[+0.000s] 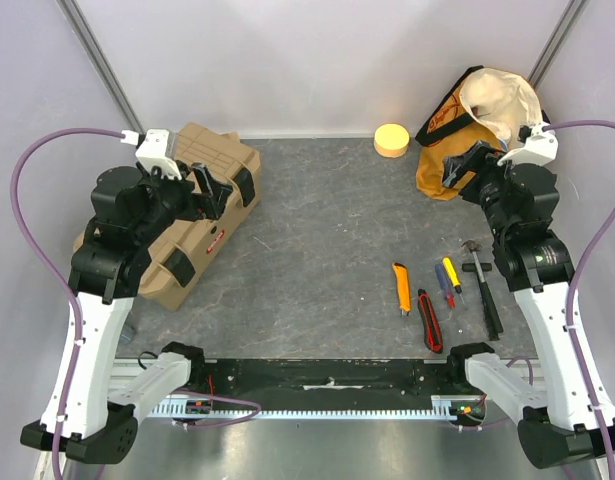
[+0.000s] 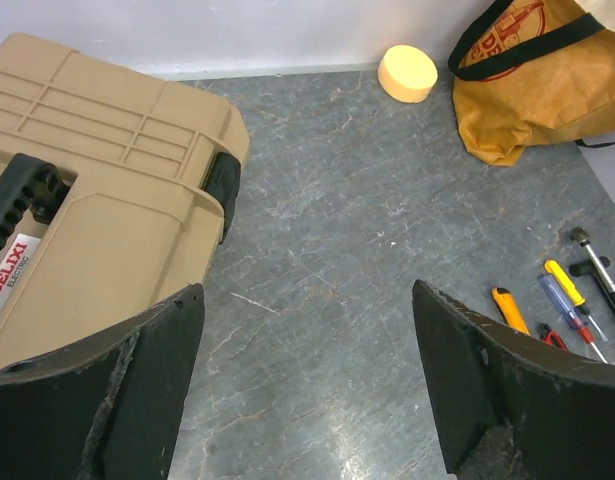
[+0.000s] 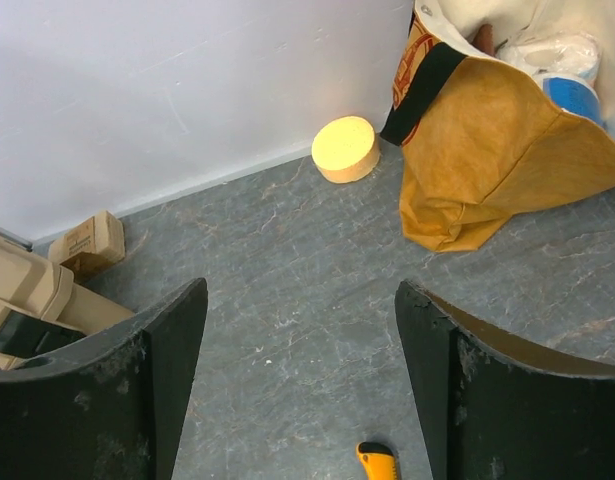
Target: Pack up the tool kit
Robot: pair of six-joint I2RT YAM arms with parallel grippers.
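The tool kit point(image 1: 202, 200), a tan hard toolbox with black handle and latches and a red-white label, lies closed at the table's left; it also fills the left of the left wrist view point(image 2: 107, 190). My left gripper point(image 1: 211, 190) hovers over its right part, open and empty point(image 2: 307, 380). My right gripper point(image 1: 463, 166) is open and empty point(image 3: 300, 370), high at the right near the cloth bag. On the table at the right lie an orange utility knife point(image 1: 401, 288), a red-black knife point(image 1: 429, 320), screwdrivers point(image 1: 447, 280) and a hammer point(image 1: 484, 285).
An orange-yellow cloth bag point(image 1: 477, 120) stands open at the back right corner. A yellow disc point(image 1: 391, 140) sits by the back wall. A small tan block point(image 3: 87, 242) lies behind the toolbox point(image 3: 27, 295). Grey walls close in the sides and back.
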